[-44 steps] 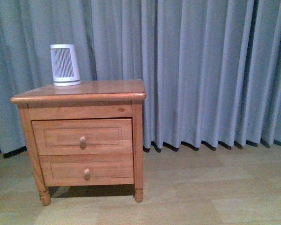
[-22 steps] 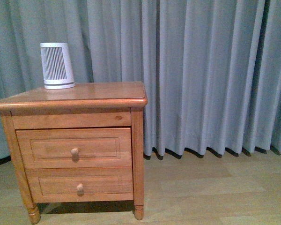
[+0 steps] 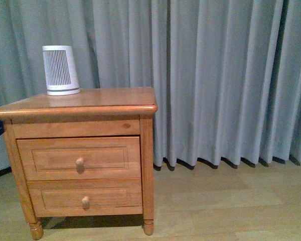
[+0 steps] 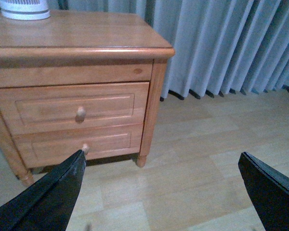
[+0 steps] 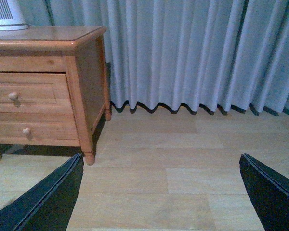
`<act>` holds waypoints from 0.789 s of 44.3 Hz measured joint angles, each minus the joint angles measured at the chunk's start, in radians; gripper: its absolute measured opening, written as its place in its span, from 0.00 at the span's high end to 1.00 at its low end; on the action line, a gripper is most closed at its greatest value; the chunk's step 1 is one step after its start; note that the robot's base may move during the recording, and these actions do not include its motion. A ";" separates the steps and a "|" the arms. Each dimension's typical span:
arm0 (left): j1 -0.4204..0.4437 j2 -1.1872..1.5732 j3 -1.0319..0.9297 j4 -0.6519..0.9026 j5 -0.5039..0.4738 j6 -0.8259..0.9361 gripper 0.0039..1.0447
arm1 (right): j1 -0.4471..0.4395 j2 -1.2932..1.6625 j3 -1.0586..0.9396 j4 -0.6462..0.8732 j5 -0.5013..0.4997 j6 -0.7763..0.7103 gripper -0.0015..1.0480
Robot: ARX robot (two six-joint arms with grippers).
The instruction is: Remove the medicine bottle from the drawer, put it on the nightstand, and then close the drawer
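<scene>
The nightstand (image 3: 90, 98) stands at the left of the front view, orange-brown, with two knobbed drawers. Its upper drawer (image 3: 50, 158) is shut, with a round knob (image 3: 80, 162). The medicine bottle is hidden. The nightstand also shows in the left wrist view (image 4: 77, 33), with the upper drawer (image 4: 43, 108), and in the right wrist view (image 5: 48, 33), with the upper drawer (image 5: 33, 94). My left gripper (image 4: 161, 166) is open and empty above the floor, short of the nightstand. My right gripper (image 5: 161, 166) is open and empty above the floor to the nightstand's right. Part of my left arm shows at the left edge of the front view.
A large white ribbed-grille device (image 3: 60, 70) stands at the back left of the nightstand top. The lower drawer (image 3: 55, 198) is shut. Grey-blue curtains (image 3: 220, 80) hang behind. Pale wood floor (image 3: 231, 206) spreads to the right of the nightstand.
The front view has come closer to the nightstand, which now looks larger and sits further left and lower. Over the last half second little has changed. Both drawers stay shut.
</scene>
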 joint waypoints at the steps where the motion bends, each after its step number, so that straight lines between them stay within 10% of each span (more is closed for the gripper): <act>1: -0.006 0.048 0.026 0.026 -0.005 0.005 0.06 | 0.000 0.000 0.000 0.000 0.000 0.000 0.07; 35: 0.059 1.241 0.916 0.167 -0.108 0.023 0.06 | 0.000 0.000 0.000 0.000 0.000 0.000 0.07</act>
